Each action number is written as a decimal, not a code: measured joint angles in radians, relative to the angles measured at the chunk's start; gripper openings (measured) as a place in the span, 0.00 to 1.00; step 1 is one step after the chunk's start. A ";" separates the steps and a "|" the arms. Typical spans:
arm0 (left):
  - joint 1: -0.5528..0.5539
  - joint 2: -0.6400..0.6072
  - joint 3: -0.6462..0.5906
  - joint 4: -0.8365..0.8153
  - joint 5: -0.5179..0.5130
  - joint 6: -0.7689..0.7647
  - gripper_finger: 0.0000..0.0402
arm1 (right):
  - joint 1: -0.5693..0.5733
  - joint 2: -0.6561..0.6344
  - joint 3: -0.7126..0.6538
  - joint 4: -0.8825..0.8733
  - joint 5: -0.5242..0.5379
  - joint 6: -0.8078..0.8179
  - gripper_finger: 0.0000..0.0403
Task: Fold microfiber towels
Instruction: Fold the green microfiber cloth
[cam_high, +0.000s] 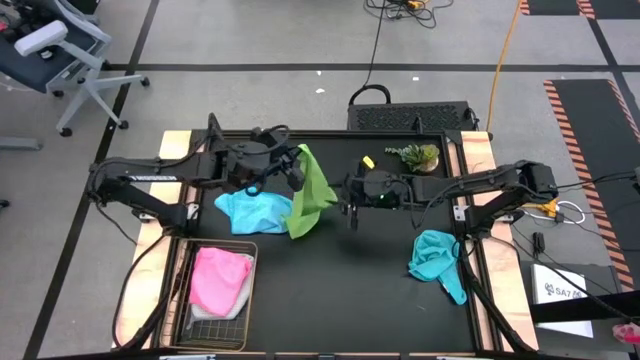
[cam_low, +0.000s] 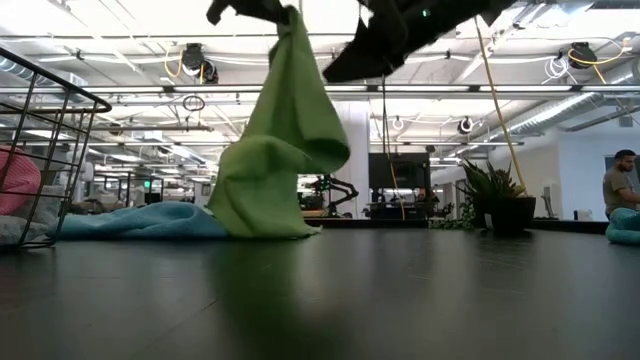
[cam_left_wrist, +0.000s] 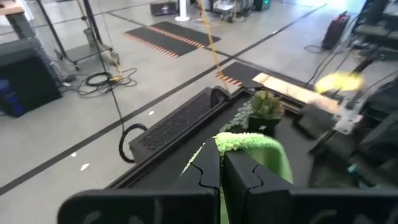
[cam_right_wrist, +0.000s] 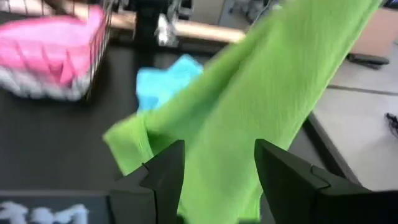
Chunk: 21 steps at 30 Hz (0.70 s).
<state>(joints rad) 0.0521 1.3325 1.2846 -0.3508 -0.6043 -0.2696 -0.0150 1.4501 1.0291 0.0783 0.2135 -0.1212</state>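
My left gripper (cam_high: 298, 165) is shut on a lime green towel (cam_high: 310, 195) and holds it up over the table's middle. The towel hangs in a long drape (cam_low: 285, 140) down to the table. My right gripper (cam_high: 351, 207) stands open just to the towel's right. In the right wrist view (cam_right_wrist: 217, 177) the green cloth (cam_right_wrist: 249, 106) fills the space ahead of its fingers; I cannot tell if they touch it. A light blue towel (cam_high: 255, 210) lies crumpled left of the green one. A teal towel (cam_high: 437, 258) lies at the right edge. My left gripper pinches the green towel's top end (cam_left_wrist: 244, 144) between its two shut fingers. They come from the table's left, slanting slightly down. The towel hangs slack below them, and its lower end (cam_low: 258, 222) rests on the table beside the light blue towel.
A wire basket (cam_high: 235, 330) at the near left holds a pink towel (cam_high: 220, 278) on a pale one. A small potted plant (cam_high: 420, 157) stands at the far right. Bare black tabletop (cam_high: 350, 290) stretches across the near middle.
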 joint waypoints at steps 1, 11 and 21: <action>0.009 0.002 -0.001 -0.008 0.002 -0.004 0.00 | -0.004 -0.007 0.008 0.004 0.000 0.023 0.46; 0.039 0.031 0.000 0.128 0.104 0.008 0.00 | -0.006 0.063 0.008 -0.017 0.028 0.109 0.46; 0.023 0.033 0.000 0.142 0.118 0.023 0.00 | -0.031 0.102 0.006 -0.009 0.185 -0.004 0.46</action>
<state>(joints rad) 0.0753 1.3651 1.2842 -0.2089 -0.4866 -0.2466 -0.0460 1.5523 1.0355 0.0694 0.3985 -0.1256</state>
